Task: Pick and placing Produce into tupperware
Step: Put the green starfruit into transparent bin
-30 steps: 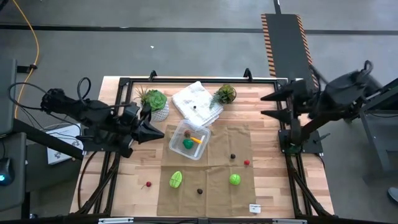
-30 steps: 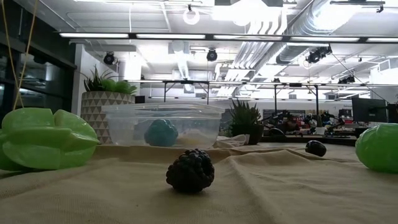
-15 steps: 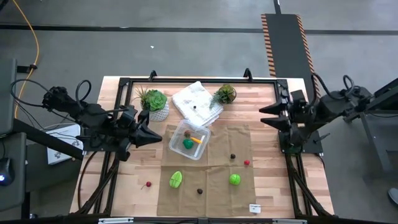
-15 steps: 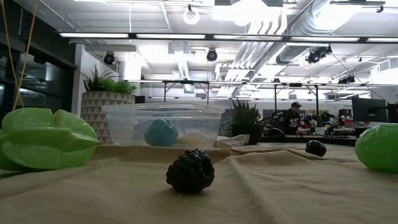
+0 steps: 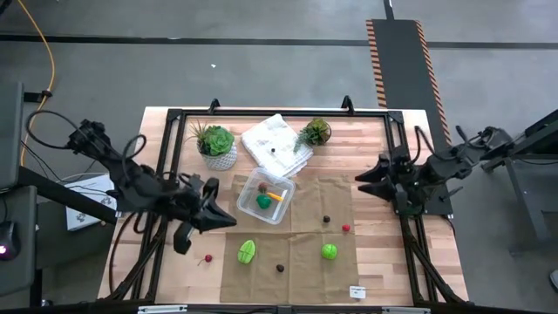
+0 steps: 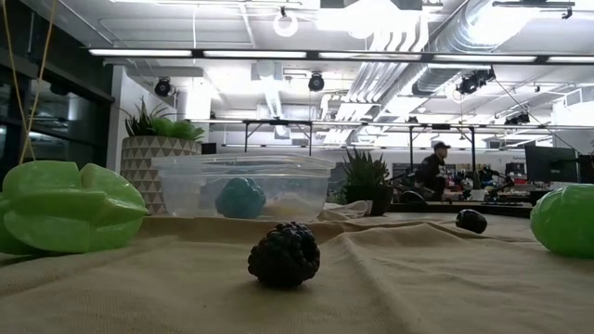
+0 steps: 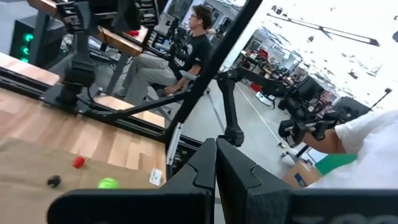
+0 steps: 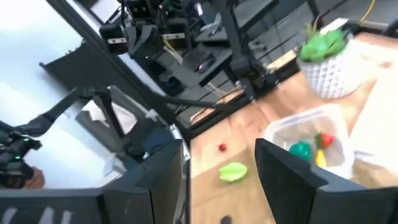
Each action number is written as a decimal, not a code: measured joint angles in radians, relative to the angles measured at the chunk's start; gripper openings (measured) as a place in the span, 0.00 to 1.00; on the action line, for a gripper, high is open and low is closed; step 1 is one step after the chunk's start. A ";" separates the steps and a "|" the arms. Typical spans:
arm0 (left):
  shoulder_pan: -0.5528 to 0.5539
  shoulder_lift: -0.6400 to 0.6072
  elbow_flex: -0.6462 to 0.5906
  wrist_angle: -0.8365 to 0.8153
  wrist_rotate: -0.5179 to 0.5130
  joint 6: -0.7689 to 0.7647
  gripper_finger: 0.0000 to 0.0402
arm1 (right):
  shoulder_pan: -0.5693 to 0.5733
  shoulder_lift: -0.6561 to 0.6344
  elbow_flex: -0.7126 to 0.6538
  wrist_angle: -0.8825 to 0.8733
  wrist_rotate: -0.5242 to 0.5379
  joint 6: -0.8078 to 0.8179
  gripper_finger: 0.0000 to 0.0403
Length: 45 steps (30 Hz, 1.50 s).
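Note:
The clear square tupperware (image 5: pixel 266 196) sits on a tan cloth and holds a green and an orange piece. On the cloth around it lie a ribbed green fruit (image 5: pixel 247 252), a round green fruit (image 5: pixel 330 252), a red piece (image 5: pixel 346 228) and two dark berries (image 5: pixel 327 220) (image 5: pixel 281 268). Another red piece (image 5: pixel 207 259) rests on bare wood. My left gripper (image 5: pixel 224 219) is shut and hovers left of the tupperware's near corner. My right gripper (image 5: pixel 366 176) is open, out to the right of the cloth. Its wrist view shows the tupperware (image 8: pixel 309 143) beyond the open gripper (image 8: pixel 221 155).
Two potted plants (image 5: pixel 216 142) (image 5: pixel 316 132) and a white wrinkly cloth (image 5: pixel 277 142) stand along the far side of the table, behind the tupperware. A black frame (image 5: pixel 174 115) rims the table. The low view shows the dark berry (image 6: pixel 284 253) close by, and a person walking far behind.
My left gripper has moved toward the table's near edge and slightly right, ending beside the tupperware's near left corner. My right gripper has come down and turned, still out to the right of the cloth. No produce has moved.

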State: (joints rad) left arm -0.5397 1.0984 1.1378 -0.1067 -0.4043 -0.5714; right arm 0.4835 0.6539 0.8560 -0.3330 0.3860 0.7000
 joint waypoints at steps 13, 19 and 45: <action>-0.142 0.101 0.000 0.029 -0.124 -0.235 0.00 | 0.000 0.012 -0.021 0.054 -0.023 0.000 0.47; -0.164 0.137 0.000 0.026 -0.191 -0.408 0.00 | 0.000 0.013 -0.021 0.054 -0.023 0.000 0.47; -0.192 0.171 0.000 -0.265 0.048 -0.804 0.00 | -0.035 0.019 -0.021 0.054 0.086 0.095 0.47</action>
State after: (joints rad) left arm -0.7319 1.2693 1.1378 -0.3722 -0.3566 -1.3751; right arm 0.4488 0.6731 0.8352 -0.2795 0.4725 0.7948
